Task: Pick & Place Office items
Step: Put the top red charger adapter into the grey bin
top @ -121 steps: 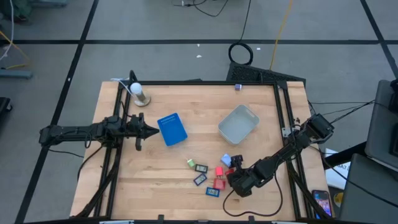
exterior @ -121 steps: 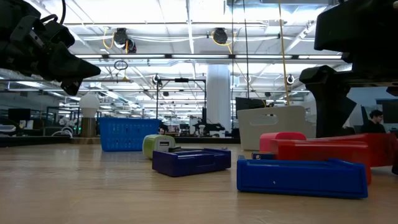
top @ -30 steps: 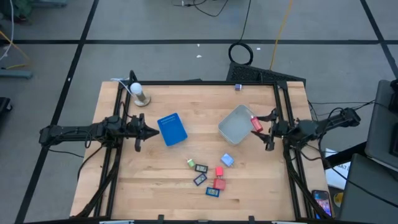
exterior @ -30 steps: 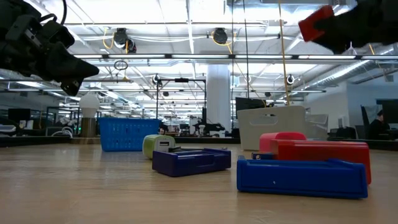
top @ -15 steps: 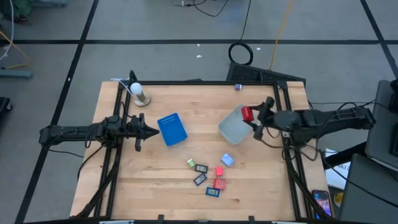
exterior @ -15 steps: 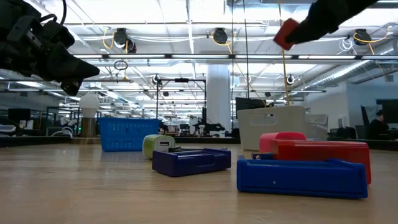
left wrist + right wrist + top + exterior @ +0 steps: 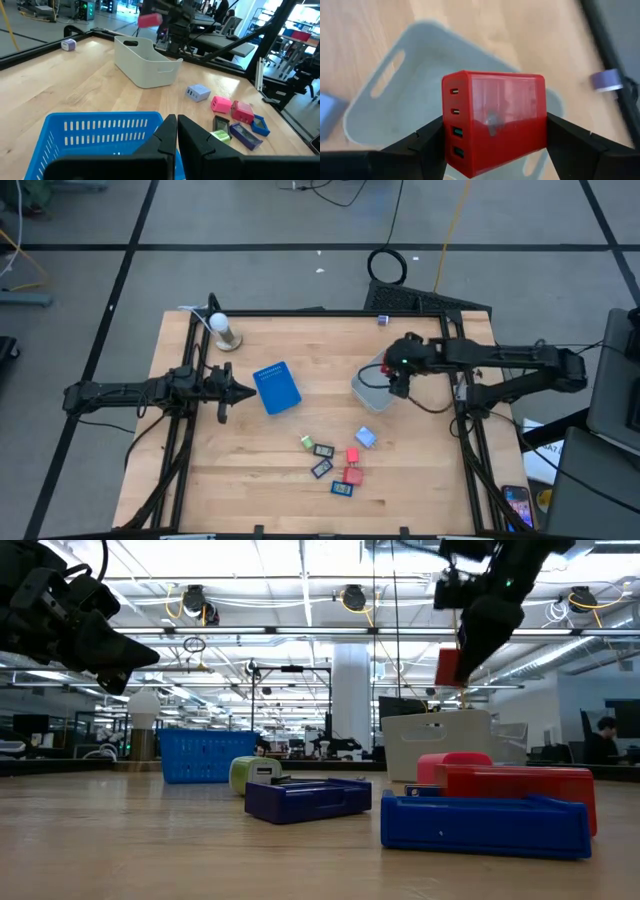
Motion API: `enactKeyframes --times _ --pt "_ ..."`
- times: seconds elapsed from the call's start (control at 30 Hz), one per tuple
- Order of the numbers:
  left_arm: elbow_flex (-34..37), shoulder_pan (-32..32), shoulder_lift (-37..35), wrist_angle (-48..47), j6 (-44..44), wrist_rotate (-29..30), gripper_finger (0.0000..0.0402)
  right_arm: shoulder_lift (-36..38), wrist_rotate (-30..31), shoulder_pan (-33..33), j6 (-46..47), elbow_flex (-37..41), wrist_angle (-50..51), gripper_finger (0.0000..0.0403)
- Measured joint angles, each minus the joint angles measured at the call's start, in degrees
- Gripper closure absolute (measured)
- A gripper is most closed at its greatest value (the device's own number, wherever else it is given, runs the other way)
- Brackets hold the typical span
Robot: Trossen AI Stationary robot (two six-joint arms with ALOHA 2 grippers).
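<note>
"Where is the red block (image 7: 492, 121)?"

"In my right gripper (image 7: 492, 132), pinched by its two sides. The tub (image 7: 395, 107) is right under it."

"So just let go?"

"I think so. My left gripper (image 7: 172, 131) is shut, far off by the blue tray (image 7: 95, 132)."

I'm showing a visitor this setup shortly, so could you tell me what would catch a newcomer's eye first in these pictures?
The red USB charger block stands out first, held in the right pincer above the pale tub at the table's right. Next is the blue basket near the middle, with the shut left pincer waiting beside it. A cluster of small office items lies toward the front edge.
</note>
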State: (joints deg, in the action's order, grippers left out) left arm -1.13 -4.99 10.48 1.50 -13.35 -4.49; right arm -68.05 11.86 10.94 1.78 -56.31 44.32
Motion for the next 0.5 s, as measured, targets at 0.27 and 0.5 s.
enactKeyframes --times 0.27,0.5 --pt "0.0 0.0 0.0 -0.2 0.8 0.0 0.0387 -9.0 -0.1 0.0 -2.5 -0.1 0.2 0.0136" --pt "0.0 0.0 0.0 -0.7 1.1 -0.3 0.0387 -14.8 0.0 0.0 -2.6 0.8 -1.6 0.0136"
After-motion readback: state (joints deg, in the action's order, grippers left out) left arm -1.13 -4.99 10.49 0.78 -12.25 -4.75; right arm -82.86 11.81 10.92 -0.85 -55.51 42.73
